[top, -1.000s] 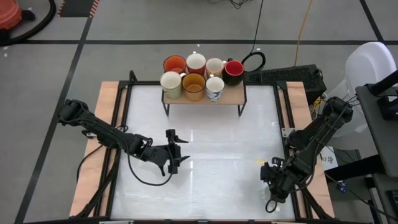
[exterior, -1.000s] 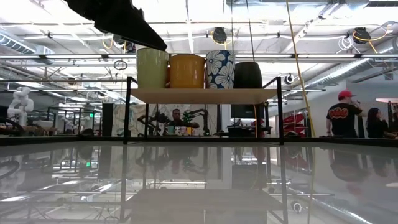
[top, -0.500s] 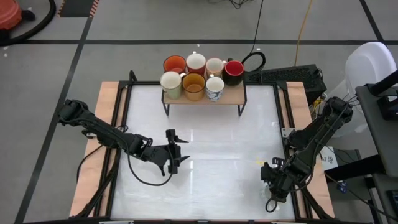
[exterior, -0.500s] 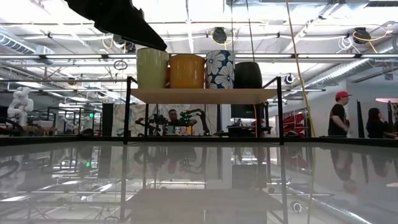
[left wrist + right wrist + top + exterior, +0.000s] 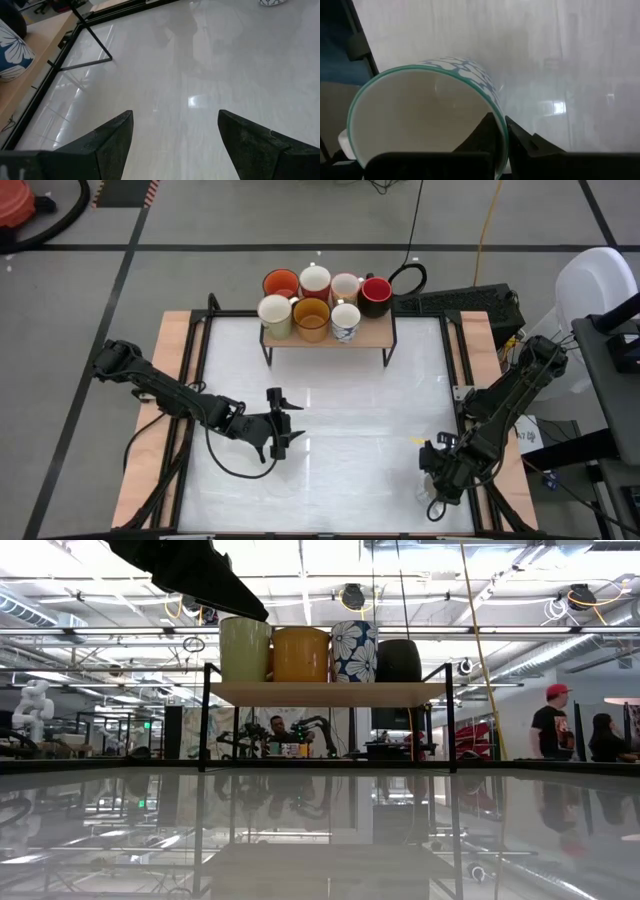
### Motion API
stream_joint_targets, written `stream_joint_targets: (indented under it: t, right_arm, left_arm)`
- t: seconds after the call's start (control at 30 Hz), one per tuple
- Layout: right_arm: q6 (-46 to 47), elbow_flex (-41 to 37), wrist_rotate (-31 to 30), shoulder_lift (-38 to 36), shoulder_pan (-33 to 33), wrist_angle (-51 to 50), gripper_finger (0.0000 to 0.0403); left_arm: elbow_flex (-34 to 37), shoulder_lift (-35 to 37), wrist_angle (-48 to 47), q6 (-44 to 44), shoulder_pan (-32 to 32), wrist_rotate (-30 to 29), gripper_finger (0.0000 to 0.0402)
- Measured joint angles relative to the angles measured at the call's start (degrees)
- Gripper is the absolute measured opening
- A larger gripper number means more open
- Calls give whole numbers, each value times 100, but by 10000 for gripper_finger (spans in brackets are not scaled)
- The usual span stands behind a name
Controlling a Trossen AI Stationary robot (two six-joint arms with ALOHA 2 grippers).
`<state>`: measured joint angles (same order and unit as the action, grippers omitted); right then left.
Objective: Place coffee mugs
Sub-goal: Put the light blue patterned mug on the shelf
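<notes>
Clamped on the rim of a patterned mug [image 5: 427, 115], one finger inside and one outside, the right gripper [image 5: 437, 480] is set low at the table's [image 5: 350, 400] near right edge, so that the mug can be lifted. Mid-table, the left gripper [image 5: 282, 423] is held open and empty. Seven mugs [image 5: 322, 302] are gathered on the shelf [image 5: 375, 332] at the far edge.

The left arm reaches toward three o'clock, its tool [image 5: 281, 423] hanging spread wide. The right arm folds back toward seven o'clock, its tool [image 5: 432, 476] pinched on a mug's [image 5: 427, 115] rim.
</notes>
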<state>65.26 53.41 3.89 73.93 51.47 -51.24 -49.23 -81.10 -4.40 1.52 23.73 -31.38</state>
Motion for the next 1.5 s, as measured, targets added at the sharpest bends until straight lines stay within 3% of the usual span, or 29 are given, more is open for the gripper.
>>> stream_joint_targets:
  t: [0.3,0.6,1.27,1.5]
  right_arm:
    - [-417,1,-338,0,-8,2,4]
    - [-1304,197,-1151,4,-141,-186,4]
    - [-5384,1110,-3684,4,-941,-302,4]
    - [-6629,1110,-4013,4,-1255,216,4]
  left_arm:
    - [0,0,11,0,-42,0,292]
    - [0,0,20,48,-97,0,292]
    - [2,0,329,184,-94,0,292]
    - [2,-9,791,43,-92,5,292]
